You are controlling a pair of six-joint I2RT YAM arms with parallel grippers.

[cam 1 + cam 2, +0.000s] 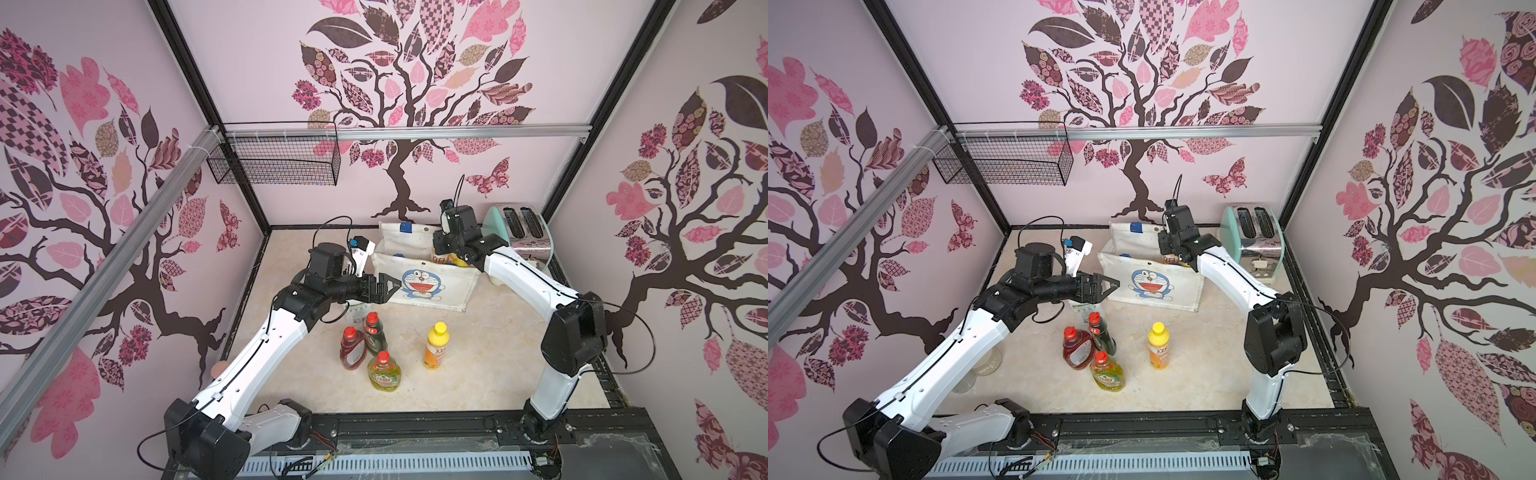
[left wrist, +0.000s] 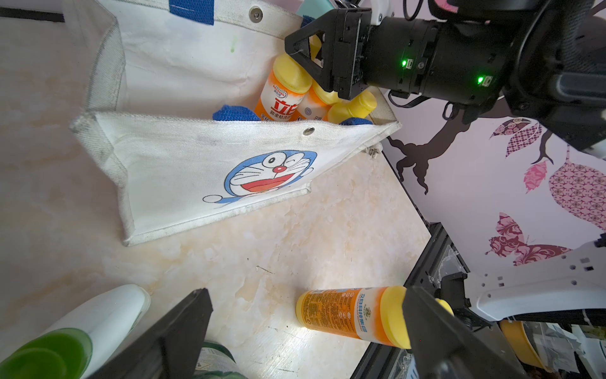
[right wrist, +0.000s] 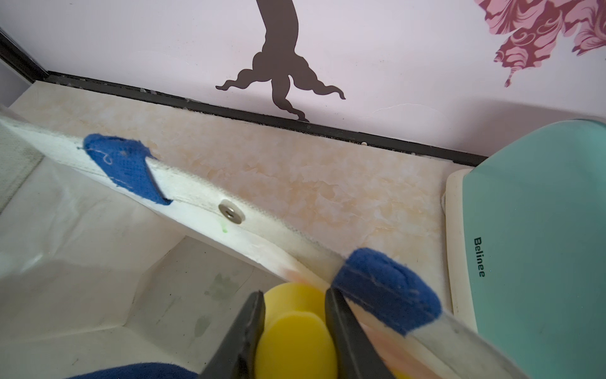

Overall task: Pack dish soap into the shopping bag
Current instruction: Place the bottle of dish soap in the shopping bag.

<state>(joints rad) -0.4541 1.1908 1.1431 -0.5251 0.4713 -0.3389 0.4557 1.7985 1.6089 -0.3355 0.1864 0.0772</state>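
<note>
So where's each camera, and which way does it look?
Top views: high behind the robot, looking down on the table; left arm and right arm show.
Left wrist: on the left arm, facing the shopping bag; left gripper shows.
Right wrist: on the right arm, looking into the bag; right gripper straddles a yellow cap.
Shared: all show the bag.

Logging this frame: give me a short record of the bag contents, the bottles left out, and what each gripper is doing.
bag: shopping bag standing at the back of the table, mouth open
in bag: three orange bottles, yellow caps
still out: orange bottle, red bottle, dark green bottle, yellow-green bottle, white bottle
right gripper: in the bag mouth, jaws flanking a yellow cap; grip unclear
left gripper: open, empty, beside the bag
</note>
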